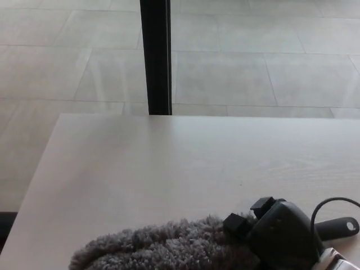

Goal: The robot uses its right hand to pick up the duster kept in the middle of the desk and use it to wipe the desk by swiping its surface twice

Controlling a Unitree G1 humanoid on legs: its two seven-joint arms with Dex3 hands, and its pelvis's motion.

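Left side: bare pale desk (140, 169), tiled floor (67, 67) beyond, and a black post (156, 56) standing behind the far edge. Left hand isn't visible anywhere.

Bottom centre: the duster (163, 247), a grey fluffy head, lies flat on the desk at the near edge of the picture. Its long axis runs roughly left-right, tip pointing left and slightly toward the robot, and the bottom of the frame cuts off its lower part.

Right of that: the right hand (281, 233), black, sits at the handle end of the duster. Its fingers (239, 225) curl down over the spot where the fluff meets the handle, so it looks clamped on the duster. The thumb side is hidden, so the wrap can't be confirmed all round.

Far right: the black handle tail (337, 226), with a hanging hole, pokes out past the hand toward the right, resting on or just above the desk. A thin black cable (326, 203) loops above it.

Key relation: the whole fluffy head lies left of the fingers, and the open desk is away from the robot and to the left. My read is mid-swipe. The next stroke likely needs a push outward across that bare area with the head kept flat.
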